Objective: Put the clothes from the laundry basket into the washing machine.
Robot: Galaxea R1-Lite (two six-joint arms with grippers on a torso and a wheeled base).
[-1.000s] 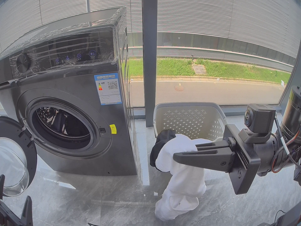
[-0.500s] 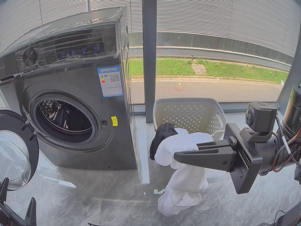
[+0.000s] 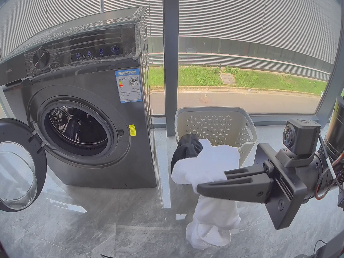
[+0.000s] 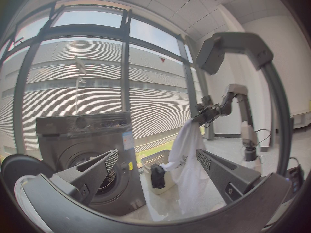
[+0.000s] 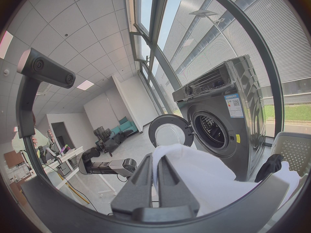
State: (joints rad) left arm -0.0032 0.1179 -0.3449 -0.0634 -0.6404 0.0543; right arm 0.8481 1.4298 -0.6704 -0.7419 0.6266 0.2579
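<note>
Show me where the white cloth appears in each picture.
Head view: white cloth hangs from the right gripper, in front of the laundry basket.
Left wrist view: dangling from that gripper, far off, beside the basket.
Right wrist view: clamped close up.
Shared landmark: washing machine.

The washing machine (image 3: 143, 154) is showing smooth, satin grey metal, with crinkled glossy film (image 3: 82, 60) gleaming over its control panel. The laundry basket (image 3: 215, 126) is looking like matt, perforated pale plastic. The white garment (image 3: 211, 162) is hanging as soft, fleecy cloth from the matt black right tool (image 3: 202, 189). The floor (image 3: 107, 223) is shining like polished stone.
</note>
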